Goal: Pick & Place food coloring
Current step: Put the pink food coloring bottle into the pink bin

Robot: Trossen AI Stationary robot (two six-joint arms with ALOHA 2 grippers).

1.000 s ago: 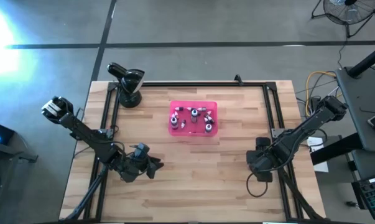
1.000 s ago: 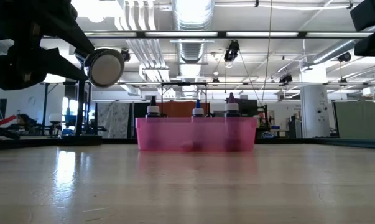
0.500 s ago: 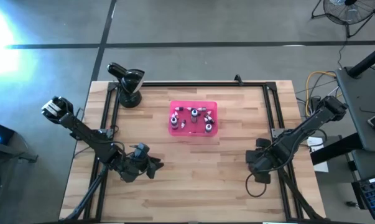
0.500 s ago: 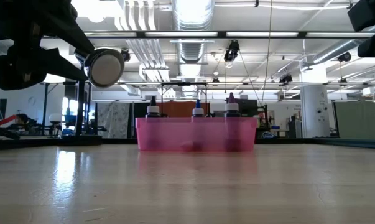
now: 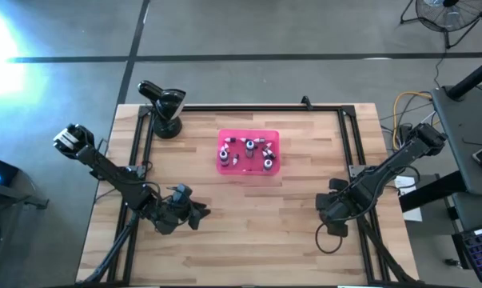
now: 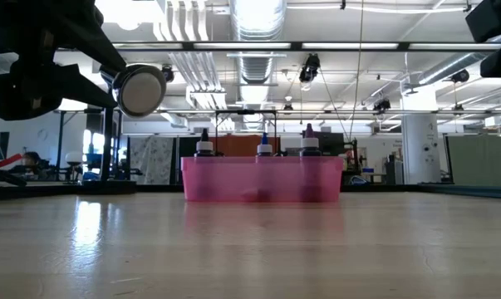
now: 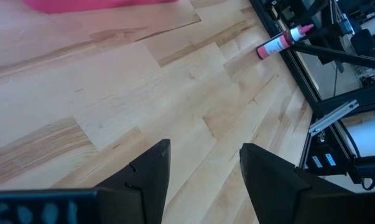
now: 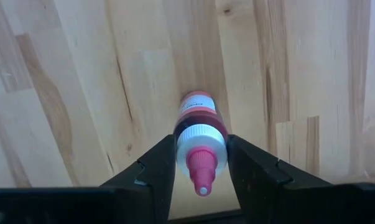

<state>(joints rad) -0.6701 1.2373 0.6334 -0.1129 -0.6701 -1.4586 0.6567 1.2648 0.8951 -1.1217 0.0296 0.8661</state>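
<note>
A pink tray (image 5: pixel 248 154) stands at the middle of the table's far half and holds several food coloring bottles. In the low view three of them (image 6: pixel 265 148) stand upright above its wall (image 6: pixel 262 178). One red food coloring bottle (image 8: pixel 199 118) with a white cap and pink tip stands near the table's right edge, and my right gripper (image 5: pixel 334 210) stands over it, pointing down, part open. The left wrist view shows this bottle (image 7: pixel 275 45) farther off, beside the black rail. My left gripper (image 7: pixel 203 152) hovers open over bare wood at the near left (image 5: pixel 197 212). My right gripper has the bottle's white cap (image 8: pixel 186 140) between its two fingers, one on each side. The fingers come from above, pointing down, and lie along the bottle. The bottle stands upright, its red body (image 8: pixel 198 111) reaching down below the fingers to the wood.
Black frame rails (image 5: pixel 354 152) run along the table's left, right and far edges. A black lamp sits at the far left corner. Bare wood (image 5: pixel 256 224) stretches between the two arms on the near side of the tray.
</note>
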